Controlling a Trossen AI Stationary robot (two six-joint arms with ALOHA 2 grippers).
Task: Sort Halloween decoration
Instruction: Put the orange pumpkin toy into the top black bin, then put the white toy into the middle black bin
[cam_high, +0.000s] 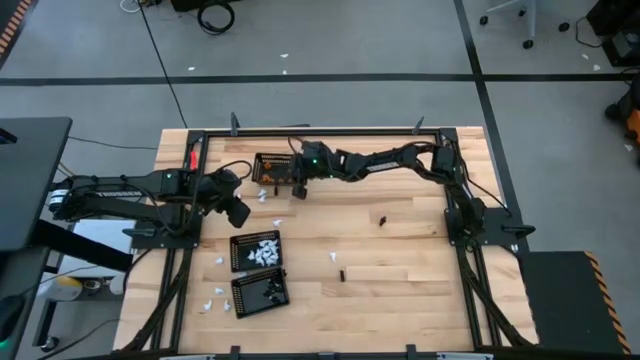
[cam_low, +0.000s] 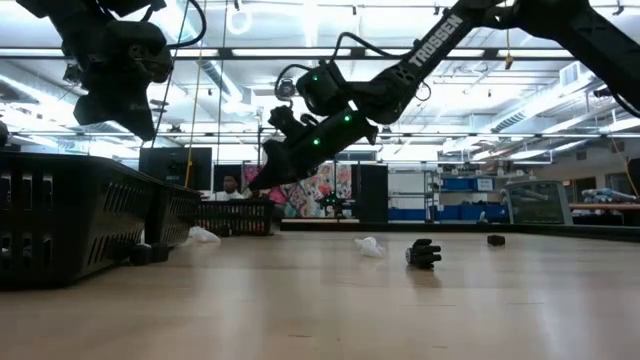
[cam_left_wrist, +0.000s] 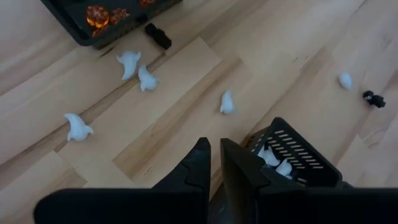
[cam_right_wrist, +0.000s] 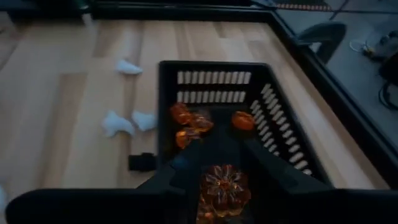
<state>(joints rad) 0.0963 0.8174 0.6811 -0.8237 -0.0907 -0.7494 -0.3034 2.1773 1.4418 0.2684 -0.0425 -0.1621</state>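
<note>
Three black mesh baskets stand on the table's left half: one with orange pieces (cam_high: 275, 168) at the far side, one with white pieces (cam_high: 257, 250), and one with black pieces (cam_high: 260, 292) nearest. My right gripper (cam_right_wrist: 224, 163) hangs over the orange basket (cam_right_wrist: 217, 65) with an orange rounded piece (cam_right_wrist: 224, 186) between its fingers. My left gripper (cam_left_wrist: 216, 155) is shut and empty. It hovers above bare wood between the orange basket (cam_left_wrist: 99, 18) and the white basket (cam_left_wrist: 298, 152). Loose white pieces (cam_left_wrist: 129, 62) and a black piece (cam_left_wrist: 157, 34) lie beside the orange basket. My right gripper pinches the orange rounded piece (cam_right_wrist: 208, 186) between its two fingers, one on either side of it. The fingers slant down from the table's right side. The piece is lifted clear above the orange pieces (cam_right_wrist: 186, 121) lying in the basket.
More white pieces lie scattered on the wood (cam_high: 333, 257) (cam_high: 210, 300) (cam_left_wrist: 78, 127) (cam_left_wrist: 227, 102). Black pieces lie near the table's middle (cam_high: 383, 218) (cam_high: 340, 272) (cam_low: 423, 254). A black frame (cam_high: 320, 132) borders the table. The right half is mostly bare wood.
</note>
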